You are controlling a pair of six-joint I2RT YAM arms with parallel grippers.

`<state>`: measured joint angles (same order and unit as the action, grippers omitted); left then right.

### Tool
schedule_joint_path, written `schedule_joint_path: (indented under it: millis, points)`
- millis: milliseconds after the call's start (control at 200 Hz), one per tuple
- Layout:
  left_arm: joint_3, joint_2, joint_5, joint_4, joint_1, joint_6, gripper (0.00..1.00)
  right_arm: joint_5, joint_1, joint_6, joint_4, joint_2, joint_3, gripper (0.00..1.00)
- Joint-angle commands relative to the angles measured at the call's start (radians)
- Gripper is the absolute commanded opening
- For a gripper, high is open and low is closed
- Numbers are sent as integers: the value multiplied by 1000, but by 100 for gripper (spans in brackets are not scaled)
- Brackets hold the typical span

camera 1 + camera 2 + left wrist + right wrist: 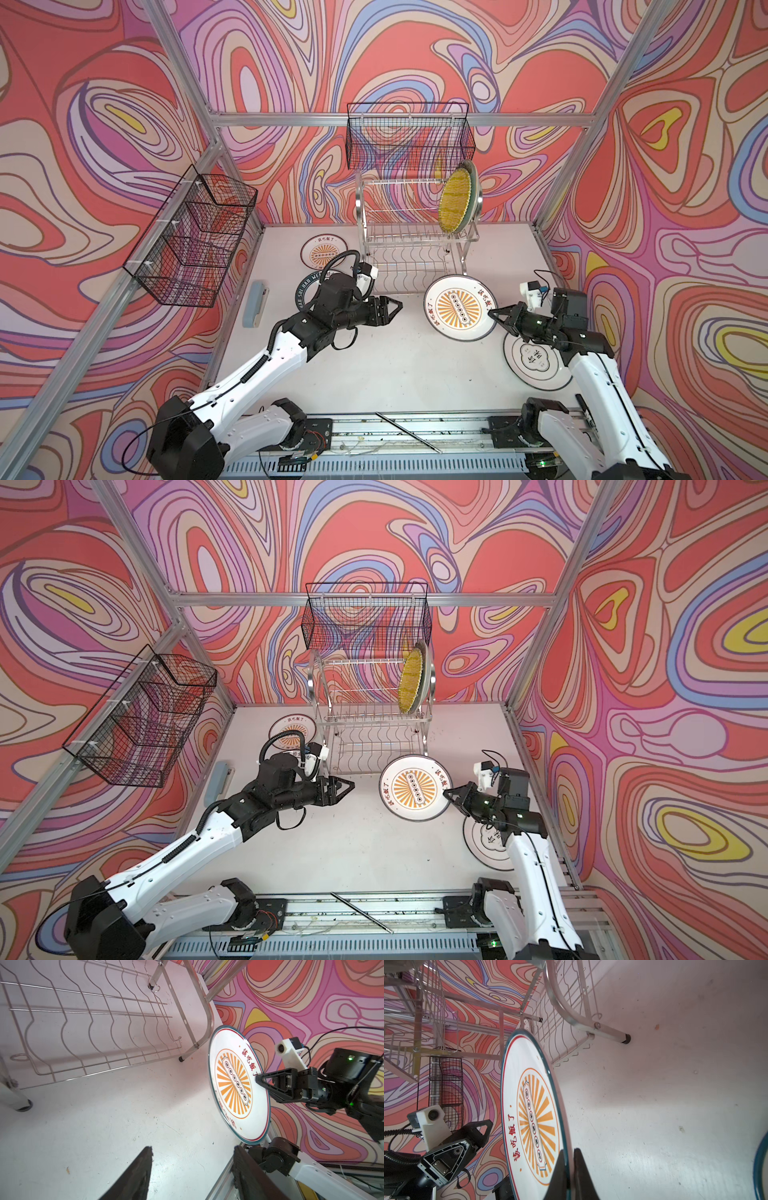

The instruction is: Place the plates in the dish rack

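Left gripper (395,313) spread apart midair; right gripper (493,314) pinched tight.

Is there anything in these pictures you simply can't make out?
- Rear plate, behind the yellow plate in the dish rack: both top views show only its green rim; the yellow plate hides its face.
- White-lettered plate: mostly under the left arm in both top views.
- Black-ringed plate: partly covered by the right arm in both top views.

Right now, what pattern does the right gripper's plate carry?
The plate: orange sunburst centre, red lettering, dark teal rim; clearest in the right wrist view.
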<state>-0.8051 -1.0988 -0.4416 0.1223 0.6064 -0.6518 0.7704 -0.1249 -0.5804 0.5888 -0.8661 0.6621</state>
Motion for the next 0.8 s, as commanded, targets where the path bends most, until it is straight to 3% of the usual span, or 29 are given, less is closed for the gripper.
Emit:
schedule_joint_path:
  millis: [0,336,566,796]
  points:
    - [28,23,-86,-64,-14,-46,65,-18,70,-63,-143,-8,-12,0]
    - [55,-25,-146,-136,-22,-129,65,-164,365,-141,-331,-126,11,0]
    - [49,-10,-105,-63,-21,-106,63,-192,435,-164,-375,-145,14,0]
    - [30,74,58,70,-22,-70,65,-202,436,-157,-360,-134,21,0]
